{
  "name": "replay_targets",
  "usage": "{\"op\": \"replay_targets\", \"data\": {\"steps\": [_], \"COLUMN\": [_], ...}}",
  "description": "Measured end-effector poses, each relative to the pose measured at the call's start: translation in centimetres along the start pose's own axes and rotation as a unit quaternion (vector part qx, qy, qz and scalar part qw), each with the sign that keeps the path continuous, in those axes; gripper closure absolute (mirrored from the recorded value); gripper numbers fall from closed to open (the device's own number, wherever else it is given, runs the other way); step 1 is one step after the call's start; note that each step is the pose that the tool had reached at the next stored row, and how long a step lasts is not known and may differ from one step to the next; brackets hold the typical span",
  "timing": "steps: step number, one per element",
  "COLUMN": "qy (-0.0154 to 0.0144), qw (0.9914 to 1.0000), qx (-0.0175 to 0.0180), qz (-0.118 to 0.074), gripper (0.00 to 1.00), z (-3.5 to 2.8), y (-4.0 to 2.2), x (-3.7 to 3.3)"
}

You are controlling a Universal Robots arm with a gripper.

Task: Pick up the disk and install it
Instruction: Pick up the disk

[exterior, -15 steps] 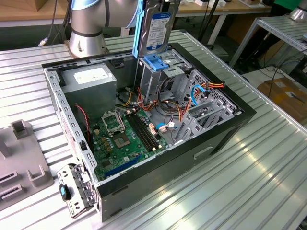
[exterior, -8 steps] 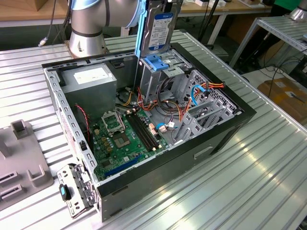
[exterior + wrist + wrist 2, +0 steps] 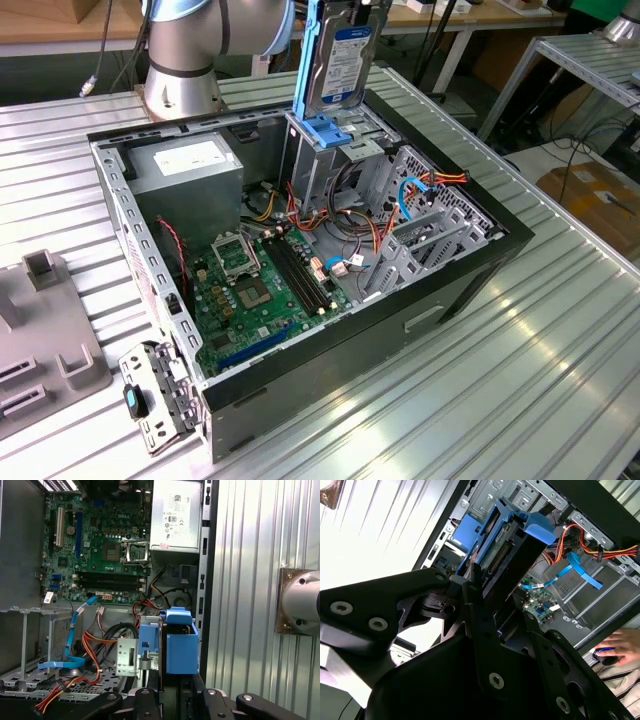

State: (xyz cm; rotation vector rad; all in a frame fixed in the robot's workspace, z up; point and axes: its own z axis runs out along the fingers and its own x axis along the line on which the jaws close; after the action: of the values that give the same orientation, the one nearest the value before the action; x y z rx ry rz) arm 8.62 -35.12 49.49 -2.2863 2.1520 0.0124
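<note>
Disk stands on edge in the exterior view, raised over the drive cage inside the open computer case. Its lower end is right at the cage top, and you cannot tell whether they touch. In the second wrist view your gripper is clamped on it, black fingers against its blue rail. The case sits on the ribbed metal surface, with its motherboard exposed.

Printed labels, none legible from here.
One on the disk in the claw, another on the power supply below it.
</note>
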Motion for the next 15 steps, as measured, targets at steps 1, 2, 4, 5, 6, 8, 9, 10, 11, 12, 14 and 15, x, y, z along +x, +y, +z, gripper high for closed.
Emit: {"op": "replay_targets", "data": {"steps": [1, 2, 4, 5, 6, 8, 9, 10, 11, 12, 14, 15], "qy": [0.0, 0.0, 0.0, 0.0, 0.0, 0.0, 0.0, 0.0, 0.0, 0.0, 0.0, 0.0], "qw": [1.0, 1.0, 1.0, 1.0, 1.0, 1.0, 1.0, 1.0, 1.0, 1.0, 1.0, 1.0], "qx": [0.0, 0.0, 0.0, 0.0, 0.0, 0.0, 0.0, 0.0, 0.0, 0.0, 0.0, 0.0], "qz": [0.0, 0.0, 0.0, 0.0, 0.0, 0.0, 0.0, 0.0, 0.0, 0.0, 0.0, 0.0], "gripper": [0.65, 0.65, 0.65, 0.65, 0.65, 0.65, 0.65, 0.65, 0.65, 0.65, 0.65, 0.65], "z": [0.0, 0.0, 0.0, 0.0, 0.0, 0.0, -0.01, 0.0, 0.0, 0.0, -0.01, 0.0], "y": [-0.01, -0.02, -0.02, -0.02, -0.02, -0.02, -0.01, -0.01, -0.01, -0.01, 0.0, 0.01], "x": [0.0, 0.0, 0.0, 0.0, 0.02, 0.08, 0.12, 0.16, 0.23, 0.3, 0.47, 0.61]}}
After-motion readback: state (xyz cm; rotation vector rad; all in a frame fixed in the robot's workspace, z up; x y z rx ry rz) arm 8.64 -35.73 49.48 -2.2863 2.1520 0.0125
